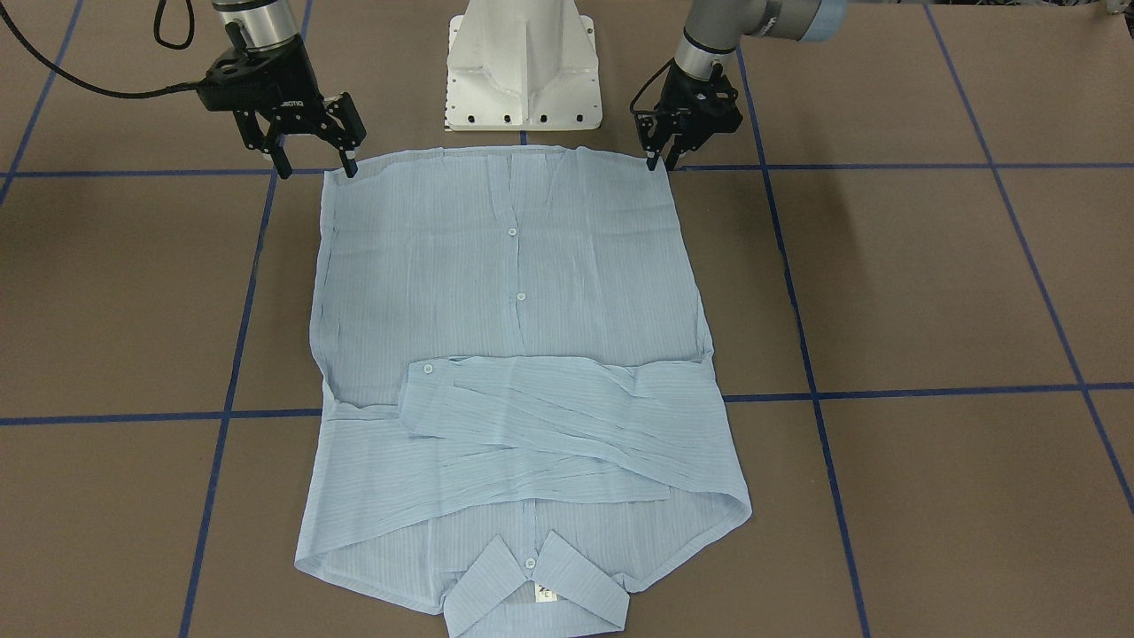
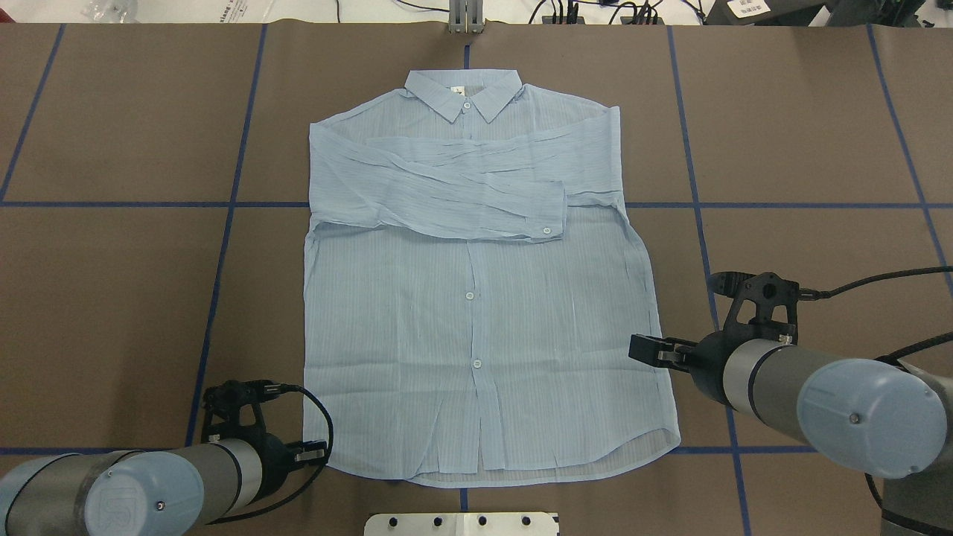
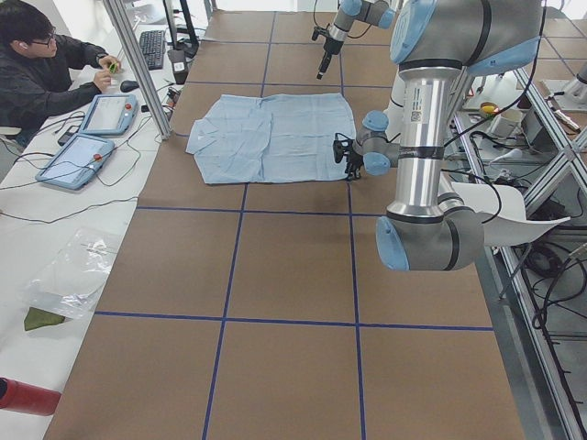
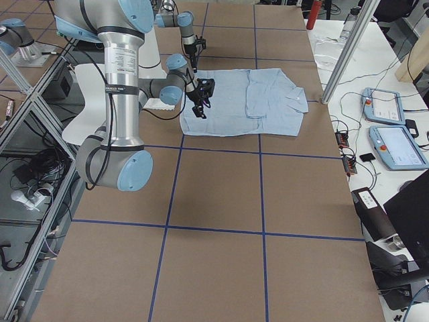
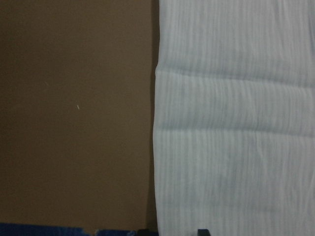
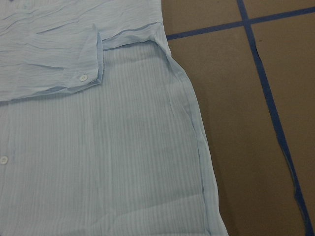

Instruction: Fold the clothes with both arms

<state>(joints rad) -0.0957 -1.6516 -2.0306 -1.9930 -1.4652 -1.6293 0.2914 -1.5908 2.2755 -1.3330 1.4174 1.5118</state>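
The light blue striped shirt (image 1: 514, 292) lies flat and buttoned on the brown table, with its collar (image 2: 463, 93) away from the robot and both sleeves folded across the chest. The hem is nearest the robot. My left gripper (image 1: 661, 163) is down at the hem's left corner; in the left wrist view its two fingertips (image 5: 201, 231) stand apart on either side of the shirt's edge (image 5: 156, 147). My right gripper (image 1: 316, 168) is wide open and empty, well above the shirt's right side. The right wrist view shows the shirt's side edge (image 6: 197, 142) and a cuff button.
The white pedestal base (image 1: 523, 71) stands just behind the hem. Blue tape lines (image 1: 886, 390) cross the table. In the exterior left view an operator (image 3: 37, 64) sits at a side desk with tablets, beyond the table's far edge.
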